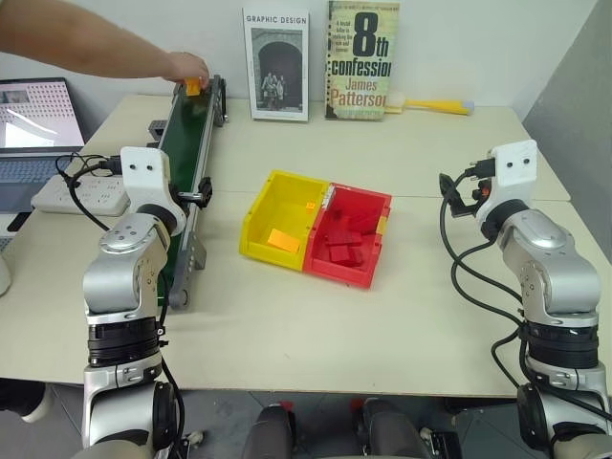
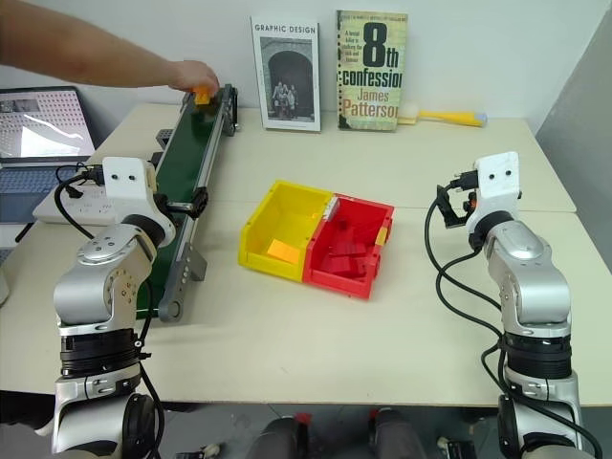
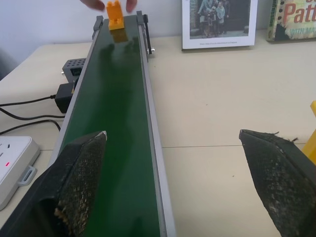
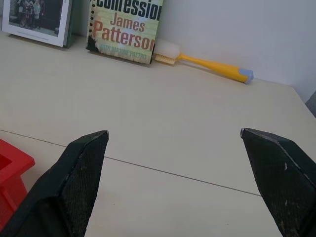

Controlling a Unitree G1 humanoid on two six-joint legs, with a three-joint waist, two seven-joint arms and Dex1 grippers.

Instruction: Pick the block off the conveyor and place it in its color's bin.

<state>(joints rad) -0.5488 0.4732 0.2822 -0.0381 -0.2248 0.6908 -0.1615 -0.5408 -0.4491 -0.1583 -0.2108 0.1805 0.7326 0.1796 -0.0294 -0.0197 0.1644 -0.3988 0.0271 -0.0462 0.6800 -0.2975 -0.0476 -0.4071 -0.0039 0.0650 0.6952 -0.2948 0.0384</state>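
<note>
Head cameras overlook the table (image 1: 402, 153); wrist cameras skim low, facing its far wall.

Both arms are raised level and forward, left fingers (image 3: 81, 173) and right fingers (image 4: 79, 173) spread wide.

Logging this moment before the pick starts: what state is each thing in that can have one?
block: at the conveyor's far end, a person's hand on it
conveyor: belt bare apart from the block
yellow bin: open-topped, orange slab inside
red bin: open-topped, red blocks inside
laptop: open, screen lit
left gripper: jaws open, holding nothing
right gripper: jaws open, holding nothing
</note>
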